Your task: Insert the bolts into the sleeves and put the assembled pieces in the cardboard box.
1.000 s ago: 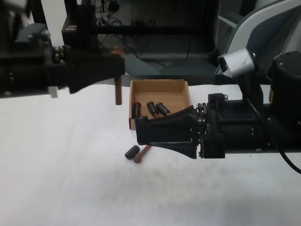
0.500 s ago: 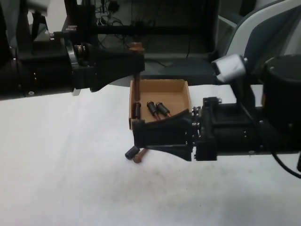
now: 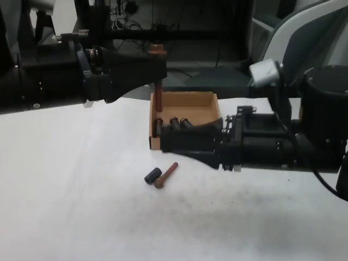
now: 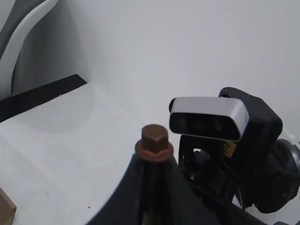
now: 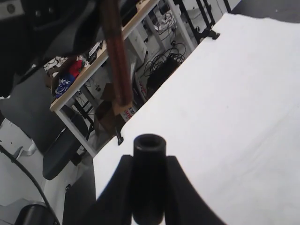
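Note:
My left gripper (image 3: 159, 68) is shut on a brown bolt (image 3: 158, 89) that hangs upright, head up, in the high view over the far-left corner of the cardboard box (image 3: 209, 99). In the left wrist view the bolt's hex head (image 4: 154, 139) stands above the fingers (image 4: 126, 197). My right gripper (image 3: 162, 138) is shut on a black sleeve (image 5: 149, 176), held upright with its bore open upward. The bolt's shaft (image 5: 115, 51) hangs a little above and to one side of the sleeve. A loose black sleeve (image 3: 152, 175) and a loose brown bolt (image 3: 166, 174) lie on the white bench before the box.
Assembled pieces (image 3: 180, 122) lie inside the box. The right arm's body (image 3: 283, 144) spans the bench at the right, with its camera (image 4: 206, 118) facing the left wrist. Racks and cables stand behind the bench. White bench surface (image 3: 81, 217) stretches open at the front left.
The left arm has carried the bolt to the right, over the box's corner. The right gripper with its sleeve has shifted back toward the box, uncovering the loose bolt on the bench.

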### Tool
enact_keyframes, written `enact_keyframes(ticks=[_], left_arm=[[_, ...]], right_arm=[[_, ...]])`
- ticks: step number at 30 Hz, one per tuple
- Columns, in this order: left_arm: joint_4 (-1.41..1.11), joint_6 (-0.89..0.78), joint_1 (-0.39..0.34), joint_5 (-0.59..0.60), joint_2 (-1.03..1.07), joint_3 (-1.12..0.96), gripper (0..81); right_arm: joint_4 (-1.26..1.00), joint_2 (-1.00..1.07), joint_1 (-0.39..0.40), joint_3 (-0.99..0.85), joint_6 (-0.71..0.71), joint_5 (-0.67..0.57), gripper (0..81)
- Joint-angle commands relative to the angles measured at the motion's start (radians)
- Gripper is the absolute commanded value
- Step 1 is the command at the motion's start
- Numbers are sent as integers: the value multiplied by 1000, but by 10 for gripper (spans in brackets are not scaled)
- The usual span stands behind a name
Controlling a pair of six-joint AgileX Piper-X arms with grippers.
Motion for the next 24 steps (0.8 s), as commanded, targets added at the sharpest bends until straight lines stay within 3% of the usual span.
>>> enact_keyframes(ticks=[1, 24], left_arm=[[-36, 25, -4, 4, -4, -2, 17], [-36, 25, -9, 4, -4, -2, 17]], right_arm=[[-37, -2, -5, -19, 16, -1, 4], [-80, -2, -5, -25, 34, -57, 4]])
